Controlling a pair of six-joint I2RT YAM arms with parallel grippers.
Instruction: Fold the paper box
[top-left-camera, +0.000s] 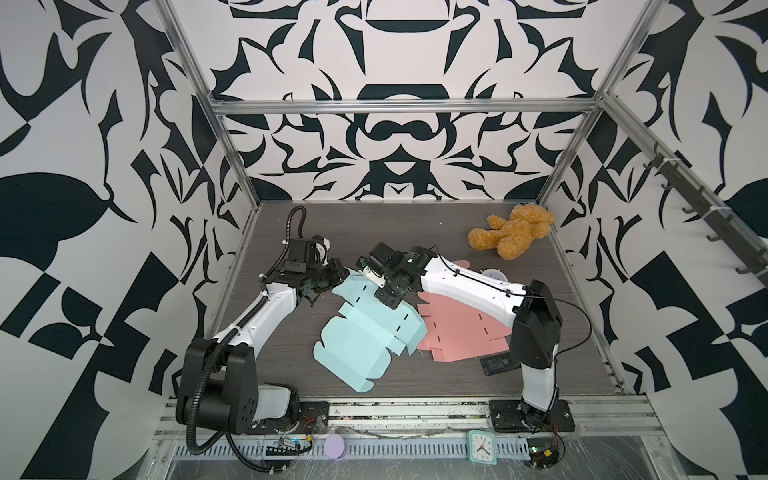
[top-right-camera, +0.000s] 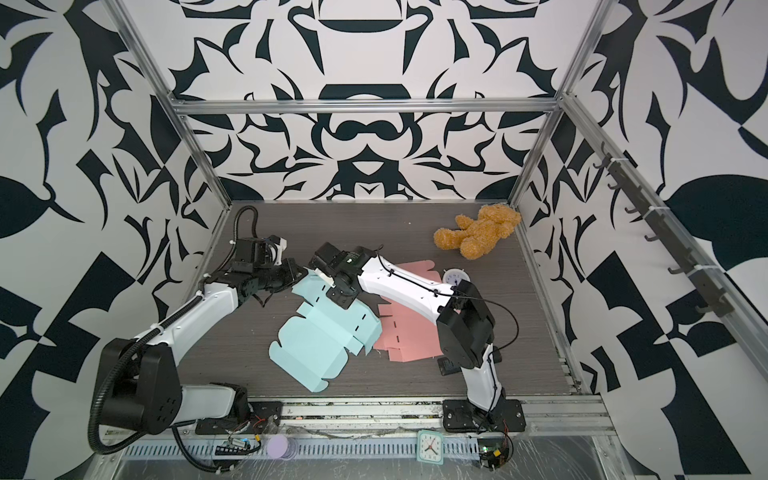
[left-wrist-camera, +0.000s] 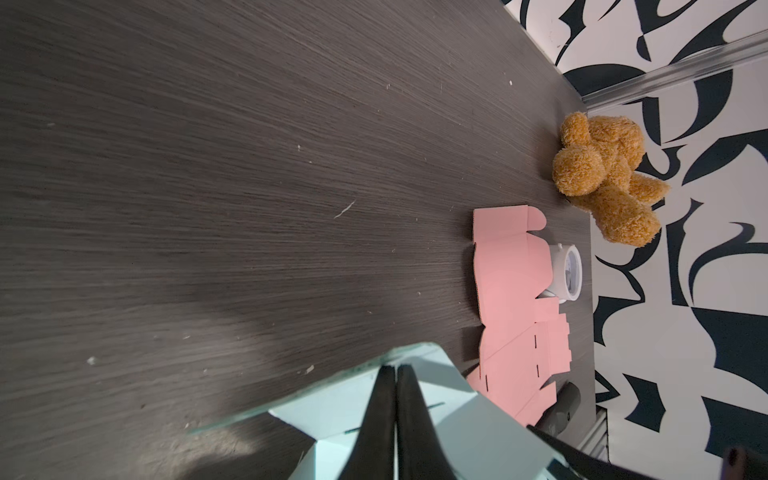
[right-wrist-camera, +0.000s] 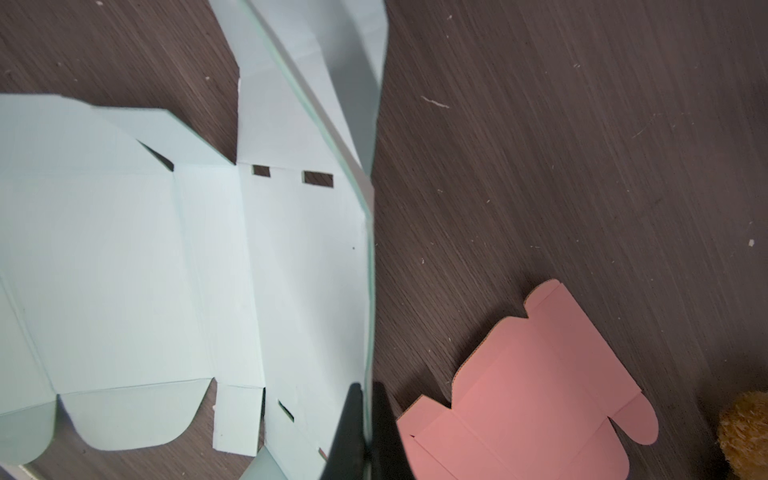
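1. While both grippers are pinching it, the light blue box blank (top-left-camera: 365, 332) is lying mostly flat and unfolded near the middle of the tabletop (top-left-camera: 291, 365). It is slanting from the near centre toward the far left.
2. Creases, small rectangular slots and rounded tabs are showing across its surface in the right wrist view (right-wrist-camera: 124, 270).
3. Its far end is lifting off the tabletop, where a flap is bending upward along a crease.
4. The left gripper (left-wrist-camera: 395, 370) is clamping this raised far-left flap, its fingers pressed together on the card.
5. The right gripper (right-wrist-camera: 365, 388) is reaching across the middle and squeezing tight on the sheet's raised edge, with the card running between its fingers.
6. A pink box blank (top-left-camera: 461, 328) is lying flat just to the right, partly under the right arm. In both top views the blue sheet's right edge is meeting its left edge, though whether the two are overlapping is unclear.
7. A small white round clock (top-left-camera: 494, 275) is sitting just beside the pink blank's far edge.
8. A tan teddy bear (top-left-camera: 513, 230) is lying in the far right corner, well apart from the blue sheet.
9. A flat black object (top-left-camera: 496, 365) is lying at the pink blank's near edge, by the right arm's base and partly hidden by it.
10. A mint square clock (top-left-camera: 482, 446) and a purple disc (top-left-camera: 335, 446) are resting on the front rail, off the tabletop.
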